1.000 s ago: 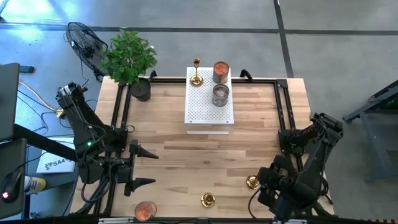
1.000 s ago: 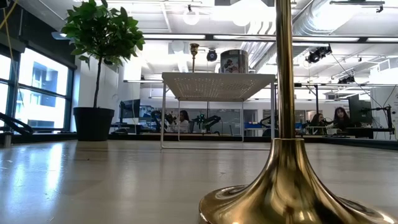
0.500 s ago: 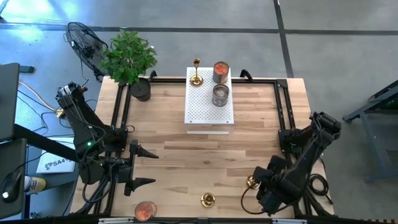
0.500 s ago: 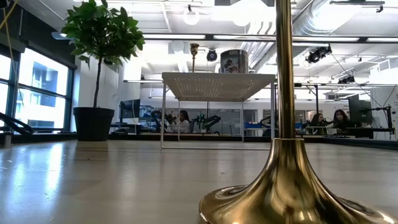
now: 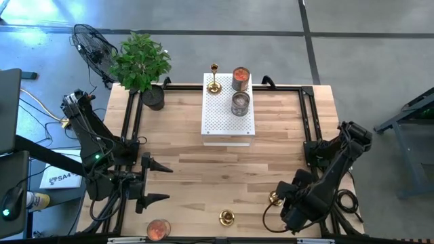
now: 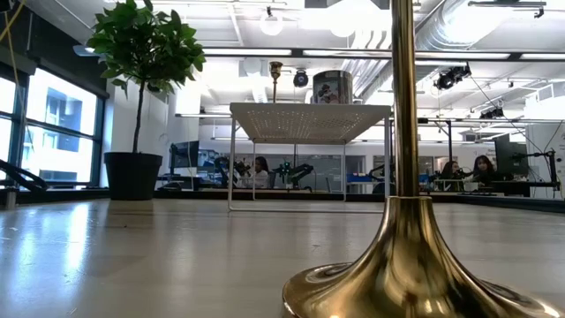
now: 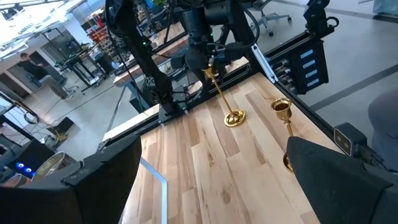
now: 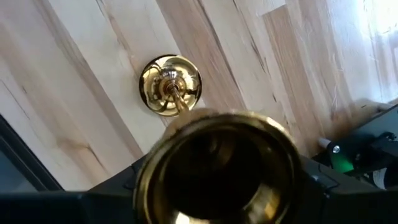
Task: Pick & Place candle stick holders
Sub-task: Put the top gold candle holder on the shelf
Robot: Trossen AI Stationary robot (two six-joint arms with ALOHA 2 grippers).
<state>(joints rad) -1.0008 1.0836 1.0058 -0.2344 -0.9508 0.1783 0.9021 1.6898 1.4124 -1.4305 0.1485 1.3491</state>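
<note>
No maker's mark is readable on any candlestick. One candlestick [image 7: 222, 98] near the table's [image 5: 203, 169] front right corner stands upright, its top between the fingers of the right gripper [image 7: 208, 62], which are still part open. A second [image 5: 226, 217] stands upright at the front edge. The third [image 5: 214, 78] stands upright on the white block [image 5: 227, 122]. Left gripper [image 5: 163, 183] waits wide open and empty near the front left corner.
</note>
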